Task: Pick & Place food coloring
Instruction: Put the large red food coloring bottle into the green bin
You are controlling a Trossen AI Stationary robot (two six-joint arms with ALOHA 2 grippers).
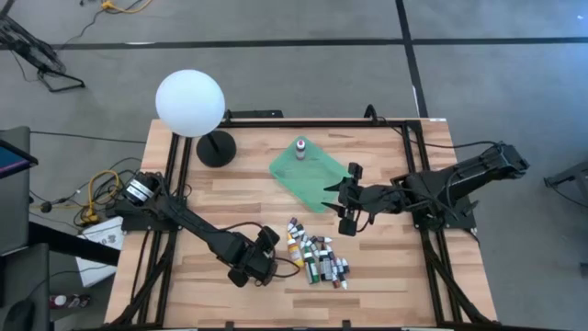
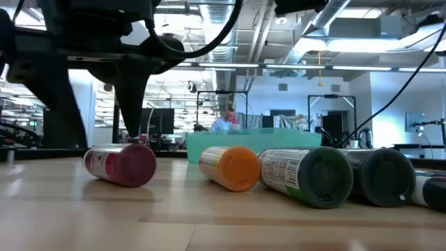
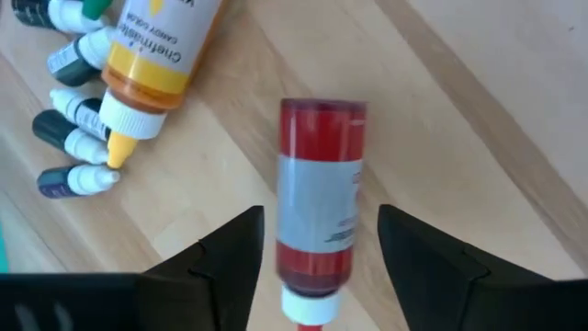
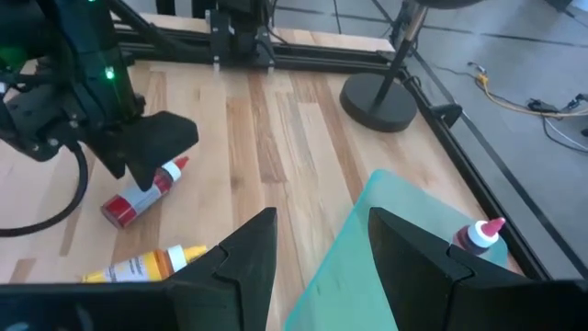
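The pale striped-wood tabletop point(image 1: 230, 188) shows light and tan planks. The flat translucent mint-green tray point(image 1: 317, 175) carries a dark maroon bottle with a pink tip point(image 4: 476, 236). Beside the tray's near edge lies a cluster of small food coloring bottles point(image 1: 317, 256) in yellow, green, red and dark tones with white caps. A red bottle with a grey label and white collar point(image 3: 320, 221) lies between black fingers point(image 3: 225, 262). An orange-yellow labelled bottle point(image 3: 156, 64) has a white collar and yellow tip. A white globe lamp point(image 1: 190, 103) stands on a black round base.
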